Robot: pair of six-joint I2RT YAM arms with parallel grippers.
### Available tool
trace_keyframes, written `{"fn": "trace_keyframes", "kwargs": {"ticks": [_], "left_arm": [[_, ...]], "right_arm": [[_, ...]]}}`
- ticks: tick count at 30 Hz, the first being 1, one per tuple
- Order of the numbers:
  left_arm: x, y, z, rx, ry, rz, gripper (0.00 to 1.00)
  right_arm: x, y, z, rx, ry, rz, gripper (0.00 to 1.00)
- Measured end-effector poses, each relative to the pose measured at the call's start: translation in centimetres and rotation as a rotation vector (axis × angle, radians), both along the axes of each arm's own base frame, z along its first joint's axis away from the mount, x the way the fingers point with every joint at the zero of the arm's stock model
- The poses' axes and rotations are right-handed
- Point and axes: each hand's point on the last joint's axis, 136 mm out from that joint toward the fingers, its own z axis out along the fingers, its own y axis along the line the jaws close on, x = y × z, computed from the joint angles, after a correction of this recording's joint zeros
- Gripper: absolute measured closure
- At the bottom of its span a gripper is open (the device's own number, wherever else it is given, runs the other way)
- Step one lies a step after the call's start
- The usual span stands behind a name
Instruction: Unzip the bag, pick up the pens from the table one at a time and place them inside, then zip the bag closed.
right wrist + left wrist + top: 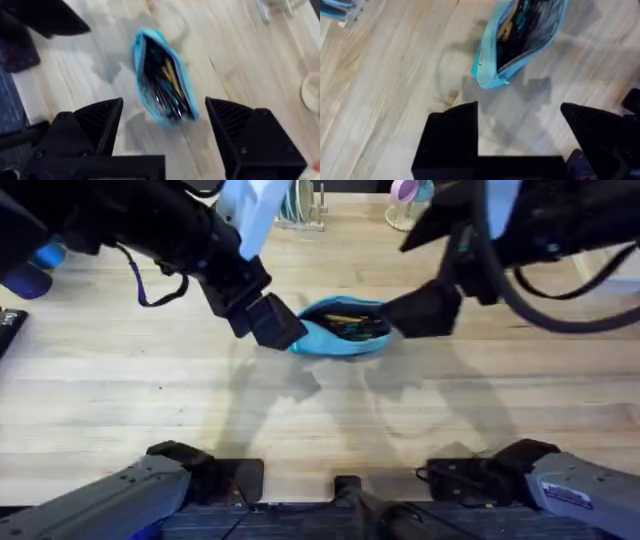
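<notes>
The light-blue bag (318, 340) lies unzipped in the middle of the table (150, 390), its mouth gaping. Dark pens (355, 326) lie inside it beside a yellowish stick. My left gripper (277, 323) hovers just off the bag's left end, and my right gripper (425, 312) hovers off its right end. In the left wrist view the bag (490, 60) lies beyond my open gripper (520, 125), the pens (527, 17) dark inside it. In the right wrist view my open gripper (164, 105) hangs above the bag (186, 85), with the pens (159, 82) in its mouth. Neither gripper holds anything.
A dish rack (300, 205) and a pink-topped stand (405, 195) sit at the table's far edge. A dark-blue cylinder (35, 268) and a black object (8, 325) are at the far left. Bare wood stretches between the bag and the arm bases.
</notes>
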Motion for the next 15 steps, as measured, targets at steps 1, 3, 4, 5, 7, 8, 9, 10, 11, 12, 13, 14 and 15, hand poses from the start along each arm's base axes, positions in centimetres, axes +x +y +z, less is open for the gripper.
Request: {"fn": "trace_keyframes", "kwargs": {"ticks": [1, 3, 4, 5, 7, 8, 9, 10, 11, 12, 13, 14, 15], "left_arm": [[0.3, 0.2, 0.0, 0.0, -0.006, 0.008, 0.008], [0.9, 0.4, 0.0, 0.001, -0.019, 0.018, 0.008], [0.8, 0.4, 0.0, 0.003, -0.015, 0.019, 0.008], [0.7, 0.5, -0.2, 0.006, -0.005, 0.019, 0.008], [0.5, 0.5, -0.3, 0.009, 0.004, 0.017, 0.007], [0.5, 0.5, -0.4, 0.012, 0.006, 0.013, 0.006], [0.2, 0.6, -0.5, 0.019, 0.012, 0.002, 0.006], [0.0, 0.8, -0.6, 0.027, 0.02, -0.009, 0.005], [-0.3, 0.9, -0.7, 0.036, 0.027, -0.022, 0.005], [-0.4, 1.1, -0.8, 0.042, 0.029, -0.032, 0.005], [-0.5, 1.3, -0.8, 0.049, 0.027, -0.043, 0.005], [-0.4, 1.5, -0.8, 0.052, 0.023, -0.054, 0.006], [-0.4, 1.8, -0.8, 0.054, 0.018, -0.063, 0.005]], "right_arm": [[0.0, 0.6, 0.1, 0.011, 0.001, 0.006, 0.004], [0.0, 1.8, 0.2, 0.039, 0.016, 0.003, 0.004], [0.0, 2.4, 0.3, 0.058, 0.029, -0.007, 0.004], [0.2, 2.9, 0.3, 0.073, 0.041, -0.02, 0.004], [0.4, 3.5, 0.3, 0.102, 0.074, -0.051, 0.004], [0.5, 3.8, 0.2, 0.112, 0.093, -0.066, 0.004], [0.5, 4.0, 0.1, 0.118, 0.11, -0.077, 0.004], [0.4, 4.0, 0.1, 0.122, 0.121, -0.086, 0.004], [0.4, 4.1, 0.0, 0.127, 0.132, -0.095, 0.004], [0.4, 4.1, 0.0, 0.13, 0.138, -0.1, 0.004], [0.4, 4.2, 0.1, 0.134, 0.144, -0.106, 0.004], [0.3, 4.2, 0.1, 0.137, 0.15, -0.11, 0.004], [0.3, 4.2, 0.1, 0.14, 0.155, -0.116, 0.004]]}}
